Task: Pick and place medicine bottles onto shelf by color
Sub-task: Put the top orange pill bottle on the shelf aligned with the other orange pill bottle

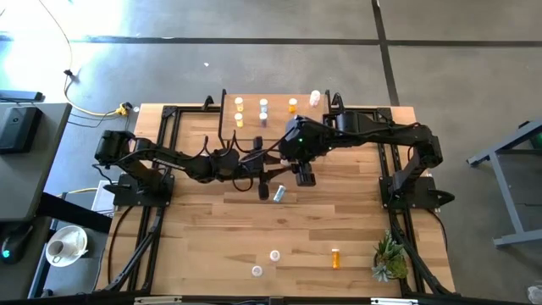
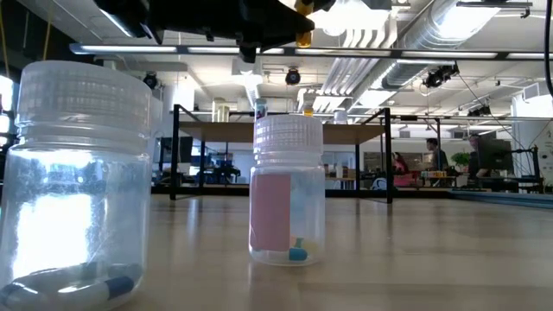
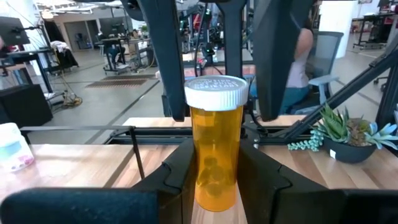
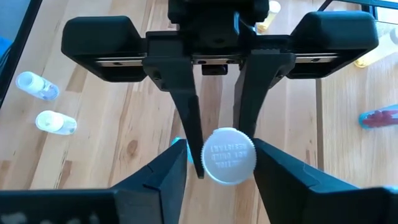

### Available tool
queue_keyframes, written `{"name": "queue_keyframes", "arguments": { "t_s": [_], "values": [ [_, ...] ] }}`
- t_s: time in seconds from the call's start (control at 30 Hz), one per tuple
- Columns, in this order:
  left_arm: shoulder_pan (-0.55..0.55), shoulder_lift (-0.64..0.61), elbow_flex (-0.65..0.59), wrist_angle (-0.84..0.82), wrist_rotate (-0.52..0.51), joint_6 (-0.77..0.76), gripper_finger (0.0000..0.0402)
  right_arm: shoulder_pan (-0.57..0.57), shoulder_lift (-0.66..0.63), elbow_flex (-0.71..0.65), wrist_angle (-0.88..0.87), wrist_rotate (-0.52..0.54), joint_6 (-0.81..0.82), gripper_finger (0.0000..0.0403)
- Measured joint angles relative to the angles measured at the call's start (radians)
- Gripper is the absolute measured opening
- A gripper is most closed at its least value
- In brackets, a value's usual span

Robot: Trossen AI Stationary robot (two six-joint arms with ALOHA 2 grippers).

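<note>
Handover of orange bottle (image 3: 214, 149) mid-tabletop.
Left tool (image 3: 214, 186) clenched on it; right tool (image 4: 214, 168) straddles the cap, unclenched. Early left release risks dropping it.

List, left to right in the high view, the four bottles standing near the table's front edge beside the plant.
Clear bottle → white-capped bottle → orange bottle → potted plant.
</note>
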Motion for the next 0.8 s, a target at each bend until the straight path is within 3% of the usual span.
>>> {"name": "queue_keyframes", "arguments": {
  "t_s": [0.27, 0.53, 0.8],
  "values": [
    [0.0, 0.0, 0.0, 0.001, 0.001, 0.007, 0.0085, -0.001, 0.0, 0.0, 0.002, 0.028, 0.046, 0.0109],
    [0.0, 0.0, 0.0, 0.0, 0.011, 0.005, 0.0087, -0.001, 0.0, 0.0, 0.001, 0.027, 0.045, 0.0106],
    [0.0, 0.0, 0.0, -0.011, 0.062, 0.016, 0.0151, -0.001, 0.0, -0.001, -0.002, 0.024, 0.049, 0.0106]
  ]
}}
